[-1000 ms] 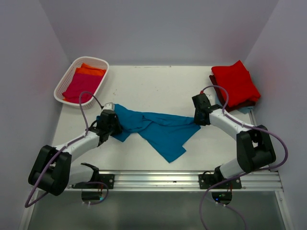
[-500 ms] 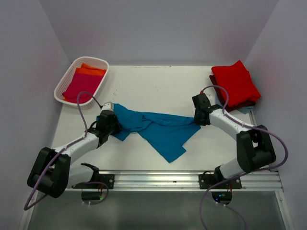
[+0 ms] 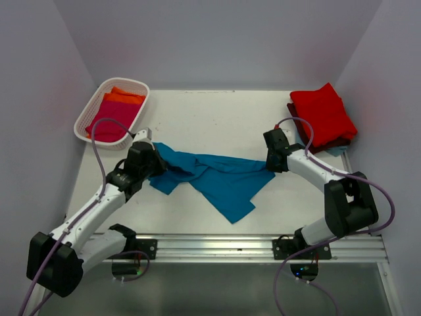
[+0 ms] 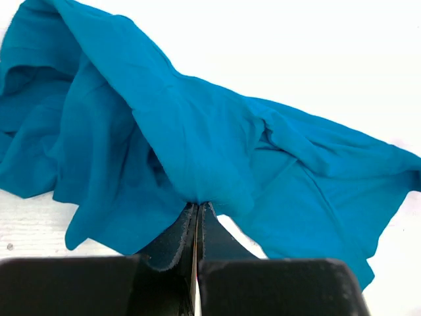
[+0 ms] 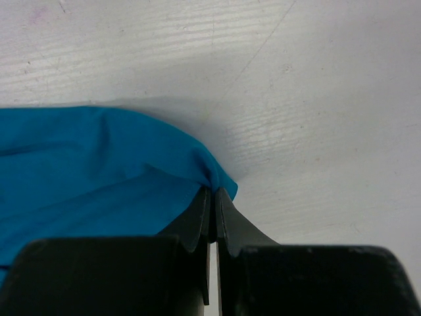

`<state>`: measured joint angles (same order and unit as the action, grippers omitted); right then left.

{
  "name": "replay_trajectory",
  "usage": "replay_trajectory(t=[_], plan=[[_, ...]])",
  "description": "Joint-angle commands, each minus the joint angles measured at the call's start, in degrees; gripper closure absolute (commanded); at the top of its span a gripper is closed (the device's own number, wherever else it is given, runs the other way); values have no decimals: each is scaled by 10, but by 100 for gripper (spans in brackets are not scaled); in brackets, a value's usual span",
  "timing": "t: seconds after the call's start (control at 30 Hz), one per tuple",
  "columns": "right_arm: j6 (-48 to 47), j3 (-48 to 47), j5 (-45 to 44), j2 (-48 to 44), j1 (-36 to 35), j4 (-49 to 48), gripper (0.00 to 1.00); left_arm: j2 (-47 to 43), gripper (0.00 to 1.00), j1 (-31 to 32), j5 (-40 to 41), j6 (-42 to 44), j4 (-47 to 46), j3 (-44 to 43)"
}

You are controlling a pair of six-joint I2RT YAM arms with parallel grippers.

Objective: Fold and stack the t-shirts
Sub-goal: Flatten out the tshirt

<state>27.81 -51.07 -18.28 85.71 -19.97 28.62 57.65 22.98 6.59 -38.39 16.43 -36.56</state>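
White lattice basket beyond left jaws: magenta t-shirt, orange t-shirt inside. Teal t-shirt spans between jaws, both clamped on its ends. Open worktop beyond. Red t-shirt stack near right jaws, at edge.

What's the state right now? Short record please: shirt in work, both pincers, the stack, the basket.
shirt in work: teal shirt, crumpled, unfolded, across the middle of the table
left pincer: shut on teal shirt's left end
right pincer: shut on teal shirt's right edge
stack: red shirt on maroon shirt, far right corner
basket: far left, holds magenta shirt and orange shirt
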Motion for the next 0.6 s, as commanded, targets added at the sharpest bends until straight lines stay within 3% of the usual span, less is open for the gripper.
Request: replay_trajectory(t=[0.0, 0.27, 0.57], plan=[[-1, 4, 3, -13, -2, -12, 100, -17, 100, 5, 9, -10, 64, -26], [5, 10, -19, -43, -2, -7, 100, -32, 100, 5, 79, 2, 86, -73], [-5, 3, -41, -136, -2, 27, 100, -35, 100, 5, 117, 31, 115, -168]])
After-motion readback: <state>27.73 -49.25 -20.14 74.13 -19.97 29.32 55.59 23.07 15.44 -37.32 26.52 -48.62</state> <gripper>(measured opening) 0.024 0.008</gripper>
